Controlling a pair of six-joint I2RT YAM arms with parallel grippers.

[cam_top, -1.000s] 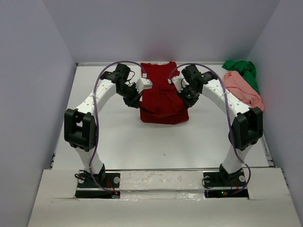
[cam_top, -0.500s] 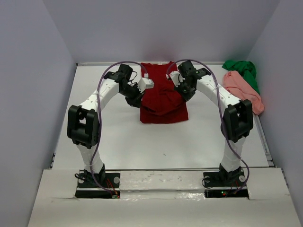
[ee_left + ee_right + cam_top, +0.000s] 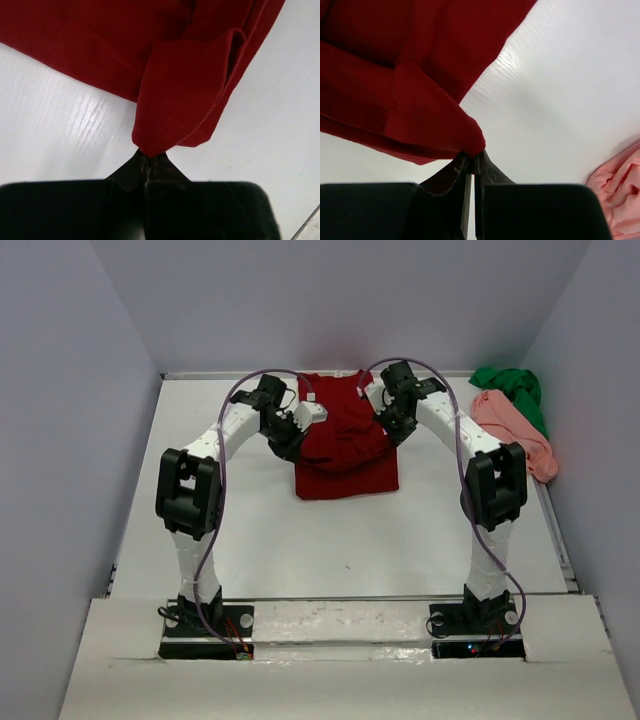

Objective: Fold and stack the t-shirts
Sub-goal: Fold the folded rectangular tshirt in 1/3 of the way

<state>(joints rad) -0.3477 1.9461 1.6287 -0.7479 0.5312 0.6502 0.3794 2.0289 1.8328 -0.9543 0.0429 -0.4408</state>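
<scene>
With the left claw (image 3: 149, 159) and right claw (image 3: 472, 164) each pinched shut on a side edge of the soft dark red cloth t-shirt (image 3: 345, 445) at the white worktop's (image 3: 350, 535) far middle, carry both level so the fold lands square.

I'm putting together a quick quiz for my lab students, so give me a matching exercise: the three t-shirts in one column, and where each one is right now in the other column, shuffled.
Things
1. dark red t-shirt
2. salmon pink t-shirt
3. bright green t-shirt

Places
A. bunched in the far right corner of the table
B. at the far middle, pinched on either side by the left gripper and the right gripper
C. crumpled along the right edge, on the near side of the corner heap

Pairs: 1-B, 2-C, 3-A
</scene>
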